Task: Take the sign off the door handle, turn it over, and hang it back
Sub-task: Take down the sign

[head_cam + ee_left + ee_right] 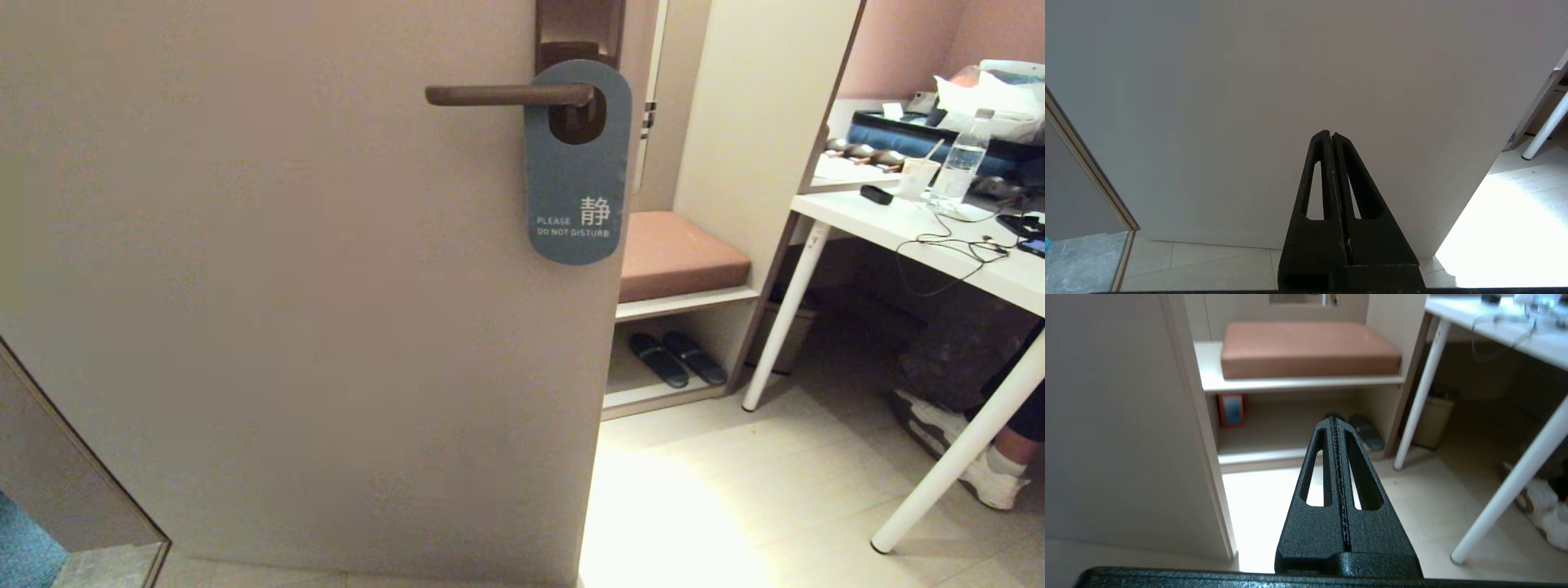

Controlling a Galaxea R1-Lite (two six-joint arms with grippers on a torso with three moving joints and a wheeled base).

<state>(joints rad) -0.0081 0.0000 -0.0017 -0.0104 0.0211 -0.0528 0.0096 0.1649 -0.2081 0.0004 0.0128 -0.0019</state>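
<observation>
The sign is a flat grey-blue card with rounded ends, its white "PLEASE DO NOT DISTURB" face outward; it hangs by its oval hole on the slim, dark bronze door handle, high on the smooth pale door, out of both wrist views; the left gripper, matte black, fingers pressed together and empty, faces the bare door; the right gripper, likewise closed on nothing, points past the door's edge toward slippers under a padded pink bench; white table legs stand beside it.

Left end effector and right end effector each have fingers pressed together, holding nothing.
</observation>
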